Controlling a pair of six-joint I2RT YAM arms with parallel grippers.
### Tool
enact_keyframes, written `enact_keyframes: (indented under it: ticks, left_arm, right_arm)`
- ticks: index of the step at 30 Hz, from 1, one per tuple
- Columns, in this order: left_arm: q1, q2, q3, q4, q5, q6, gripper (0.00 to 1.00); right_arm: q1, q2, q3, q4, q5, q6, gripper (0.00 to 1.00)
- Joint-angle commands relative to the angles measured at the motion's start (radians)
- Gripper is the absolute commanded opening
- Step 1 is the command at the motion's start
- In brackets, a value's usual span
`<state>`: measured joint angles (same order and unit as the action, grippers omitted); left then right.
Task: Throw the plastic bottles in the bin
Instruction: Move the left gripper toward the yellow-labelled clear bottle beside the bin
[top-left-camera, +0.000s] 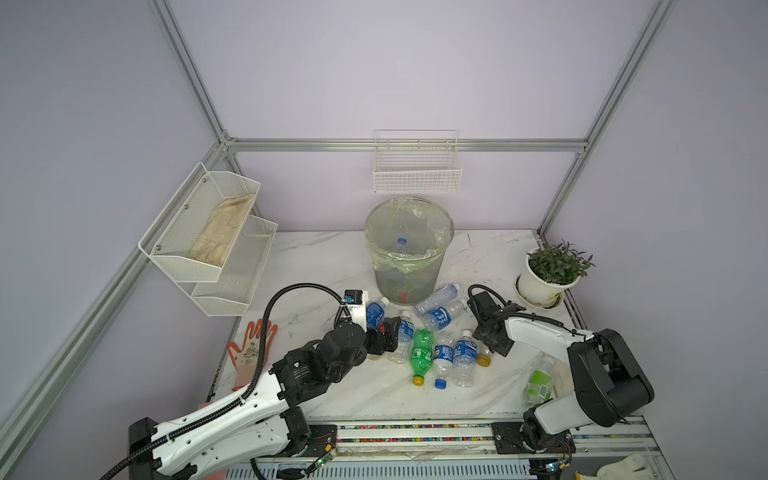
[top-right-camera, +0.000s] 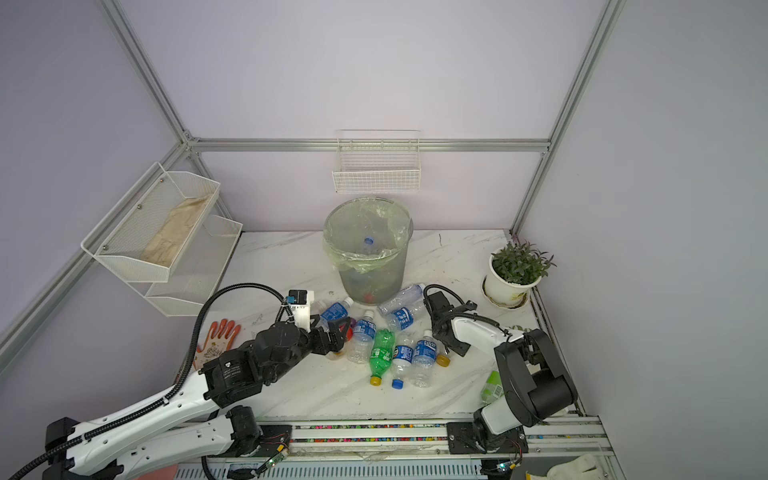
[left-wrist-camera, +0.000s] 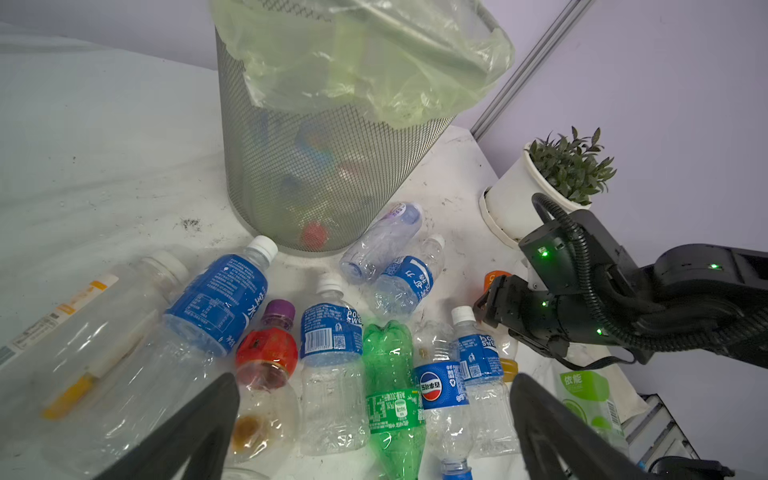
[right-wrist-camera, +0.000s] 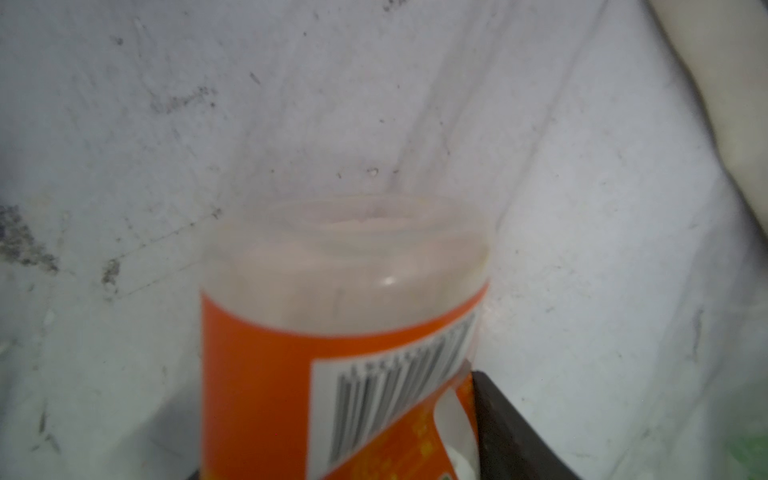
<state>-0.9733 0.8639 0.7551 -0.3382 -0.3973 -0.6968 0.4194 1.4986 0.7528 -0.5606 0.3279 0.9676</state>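
**Blue Labels, One Green Bottle, Grey Mesh**

The bin (top-left-camera: 409, 286) is grey mesh, lined with a translucent pale-green bag (top-left-camera: 395, 259). Most plastic bottles (top-left-camera: 464, 357) are clear, with blue labels and white or blue caps. The green bottle (top-left-camera: 422, 353) carries a brighter green label and a yellow cap. A small bottle (left-wrist-camera: 268, 353) wears a red label and a purple cap. The orange-labelled bottle (right-wrist-camera: 257, 395) shows a white patch with black barcode stripes. The table (top-left-camera: 365, 395) is white marble veined with grey. The glove (top-left-camera: 253, 345) is orange and white. The plant pot (top-left-camera: 536, 286) is white, its leaves dark green.
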Motion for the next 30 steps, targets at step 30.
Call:
enact_keyframes:
  ticks: [30]
  left_arm:
    - [0.52,-0.044,-0.077,0.024,0.36,0.056,1.0]
  right_arm:
    - [-0.004,-0.263,0.023,-0.161,0.099,0.029,0.53]
